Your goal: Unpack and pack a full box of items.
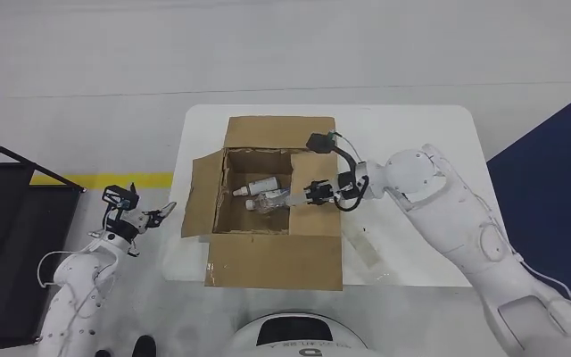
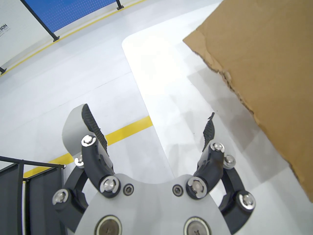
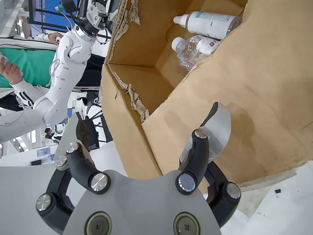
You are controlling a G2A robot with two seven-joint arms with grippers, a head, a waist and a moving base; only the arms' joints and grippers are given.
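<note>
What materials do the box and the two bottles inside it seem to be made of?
Box: brown cardboard, matte; torn edges show ragged paper layers.
Clear bottle: thin transparent plastic, probably, crinkled and glossy.
White bottle: opaque white plastic, it seems, smooth with printed label.

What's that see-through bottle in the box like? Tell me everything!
The see-through bottle is thin clear plastic, crumpled and dented. It has a white cap and a white label with a red mark. It lies on its side on the floor of the cardboard box, beside a white bottle. Nothing grips it.
</note>
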